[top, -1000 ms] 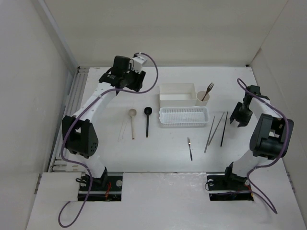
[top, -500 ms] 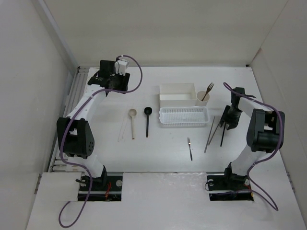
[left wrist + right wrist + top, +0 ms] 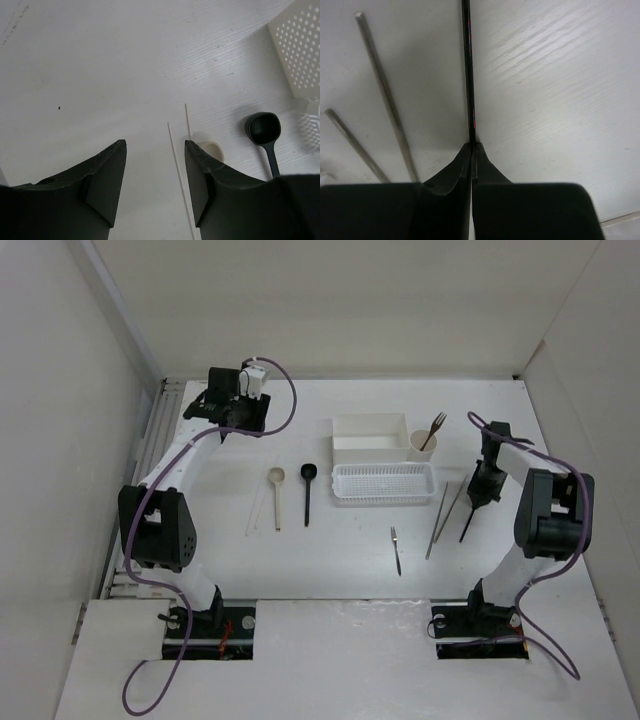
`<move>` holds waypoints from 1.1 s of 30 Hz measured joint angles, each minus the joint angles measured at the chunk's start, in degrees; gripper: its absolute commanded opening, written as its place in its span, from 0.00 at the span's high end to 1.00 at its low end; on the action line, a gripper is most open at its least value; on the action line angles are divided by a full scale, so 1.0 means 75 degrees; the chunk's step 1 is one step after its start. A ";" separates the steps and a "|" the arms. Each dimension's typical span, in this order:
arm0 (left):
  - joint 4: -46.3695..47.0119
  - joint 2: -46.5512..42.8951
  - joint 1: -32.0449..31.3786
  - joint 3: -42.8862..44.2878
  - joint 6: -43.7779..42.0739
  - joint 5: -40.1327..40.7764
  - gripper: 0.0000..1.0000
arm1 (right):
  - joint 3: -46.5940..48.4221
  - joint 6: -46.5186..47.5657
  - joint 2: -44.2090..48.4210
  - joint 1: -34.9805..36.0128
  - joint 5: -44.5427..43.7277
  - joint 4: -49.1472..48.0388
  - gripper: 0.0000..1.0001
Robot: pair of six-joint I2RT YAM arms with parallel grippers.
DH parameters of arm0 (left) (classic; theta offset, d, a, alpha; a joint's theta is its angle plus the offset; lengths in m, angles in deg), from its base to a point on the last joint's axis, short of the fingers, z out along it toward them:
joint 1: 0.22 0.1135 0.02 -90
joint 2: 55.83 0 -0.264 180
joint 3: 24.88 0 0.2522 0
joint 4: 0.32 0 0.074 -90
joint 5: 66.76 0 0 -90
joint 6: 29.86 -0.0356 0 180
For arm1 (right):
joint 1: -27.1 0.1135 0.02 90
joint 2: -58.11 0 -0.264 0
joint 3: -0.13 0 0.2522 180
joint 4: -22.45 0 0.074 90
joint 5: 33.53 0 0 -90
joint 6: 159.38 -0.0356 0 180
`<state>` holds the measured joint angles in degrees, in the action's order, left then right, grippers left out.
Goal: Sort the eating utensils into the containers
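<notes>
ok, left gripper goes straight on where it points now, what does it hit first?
Probably bare table, beside the pale sticks; nothing else lies between the left gripper's open fingers. Depth unclear.

Two white arms (image 3: 182, 453) with black joints (image 3: 160, 530) trail purple cables (image 3: 292, 405).

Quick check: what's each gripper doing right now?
Left gripper: open, holding nothing.
Right gripper: closed on the dark chopstick.
</notes>
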<state>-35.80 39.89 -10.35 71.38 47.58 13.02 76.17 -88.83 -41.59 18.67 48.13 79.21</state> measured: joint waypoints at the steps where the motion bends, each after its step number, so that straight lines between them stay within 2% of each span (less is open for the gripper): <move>1: 0.0029 -0.0020 0.0000 -0.0067 0.0000 0.0003 0.53 | -0.0003 -0.0006 0.0052 -0.0003 -0.0189 -0.0012 1.00; 8: 0.0052 -0.0166 0.0055 -0.0536 0.0003 0.0026 0.53 | 0.0347 0.0058 0.0874 -0.0012 -0.1005 -0.0015 1.00; 12: 0.0076 -0.0347 0.0125 -0.0813 -0.0029 0.0000 0.53 | 0.0562 0.0906 0.1947 0.0379 -0.1055 -0.0452 1.00; 16: 0.0090 -0.0565 0.0236 -0.1221 -0.0026 -0.0079 0.53 | 0.0810 0.2480 0.3002 0.1883 -0.0941 -0.1189 1.00; 22: 0.0166 -0.0921 0.0586 -0.2028 0.0096 -0.0455 0.53 | 0.0551 0.5901 0.3850 0.4345 0.0160 -0.2133 1.00; 26: 0.0172 -0.1084 0.0720 -0.2363 0.0146 -0.0530 0.53 | 0.0463 0.7799 0.3442 0.5182 0.0647 -0.2171 1.00; 33: 0.0271 -0.1201 0.0731 -0.2465 0.0149 -0.0525 0.53 | 0.0877 0.9620 0.1346 0.5333 0.0866 -0.1676 1.00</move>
<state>-33.76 30.89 -4.87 52.89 48.70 9.09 82.75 -16.68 -31.49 58.67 54.62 66.65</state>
